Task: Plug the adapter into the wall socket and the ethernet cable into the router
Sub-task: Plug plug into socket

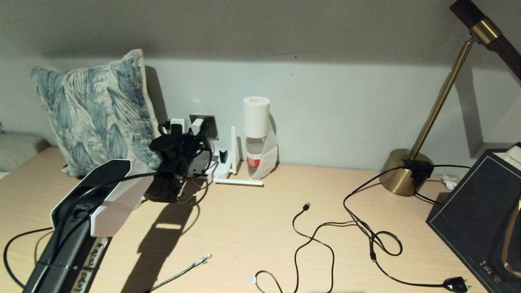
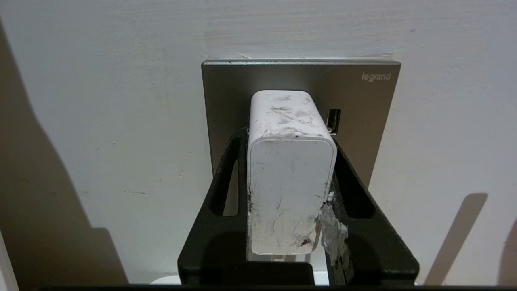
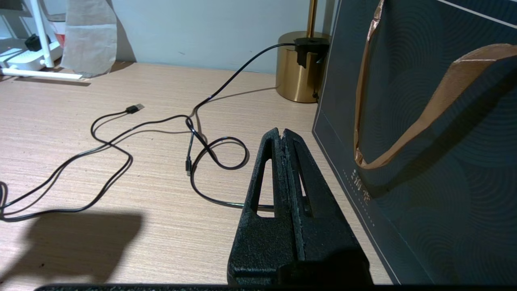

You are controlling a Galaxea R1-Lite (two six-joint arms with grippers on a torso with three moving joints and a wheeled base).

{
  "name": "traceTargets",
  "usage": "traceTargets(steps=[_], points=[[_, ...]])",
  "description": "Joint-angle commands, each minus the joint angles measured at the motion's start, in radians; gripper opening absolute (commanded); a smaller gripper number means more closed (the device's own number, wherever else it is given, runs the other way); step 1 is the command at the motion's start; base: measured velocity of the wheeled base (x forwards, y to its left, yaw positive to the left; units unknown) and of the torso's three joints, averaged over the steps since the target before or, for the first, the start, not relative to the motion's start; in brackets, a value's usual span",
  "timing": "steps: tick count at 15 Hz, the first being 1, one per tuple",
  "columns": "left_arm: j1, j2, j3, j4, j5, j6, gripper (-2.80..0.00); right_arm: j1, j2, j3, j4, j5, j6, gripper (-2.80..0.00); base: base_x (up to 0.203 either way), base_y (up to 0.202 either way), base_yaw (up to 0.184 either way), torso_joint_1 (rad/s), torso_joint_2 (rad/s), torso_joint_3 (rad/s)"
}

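My left gripper (image 2: 287, 137) is shut on the adapter (image 2: 291, 194), a scuffed white cube with a black finger pressed against each side. The adapter's front meets the grey wall socket (image 2: 363, 105); its pins are hidden. From the head camera, the left arm reaches to the wall socket (image 1: 209, 122), with the adapter (image 1: 196, 126) held against it. The white router (image 1: 222, 169) sits just right of the socket, one antenna upright. The ethernet cable's clear connector (image 1: 202, 259) lies loose near the desk's front edge. My right gripper (image 3: 282, 133) is shut on nothing, low over the desk beside a dark bag.
A leaf-print pillow (image 1: 93, 114) leans on the wall at left. A bottle (image 1: 256, 134) stands right of the router. A black USB cable (image 1: 306, 206) and a black cord with a power plug (image 1: 456, 284) sprawl mid-desk. A brass lamp base (image 1: 401, 177) and dark gift bag (image 1: 476, 211) are at right.
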State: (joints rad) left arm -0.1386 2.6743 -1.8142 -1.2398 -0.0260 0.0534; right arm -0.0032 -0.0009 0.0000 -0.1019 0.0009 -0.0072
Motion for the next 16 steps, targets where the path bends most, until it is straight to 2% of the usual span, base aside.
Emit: traceTargets(steps=[1, 16], points=[[-0.013, 0.007, -0.007, -0.004, 0.0, -0.001, -2.8, 0.0, 0.001, 0.035, -0.001, 0.001, 0.0, -2.8, 0.0, 0.0, 0.0, 0.0, 0.0, 0.0], [-0.036, 0.041, -0.027, -0.004, 0.052, -0.004, -2.8, 0.0, 0.001, 0.035, -0.001, 0.0, 0.0, -2.8, 0.0, 0.0, 0.0, 0.0, 0.0, 0.0]])
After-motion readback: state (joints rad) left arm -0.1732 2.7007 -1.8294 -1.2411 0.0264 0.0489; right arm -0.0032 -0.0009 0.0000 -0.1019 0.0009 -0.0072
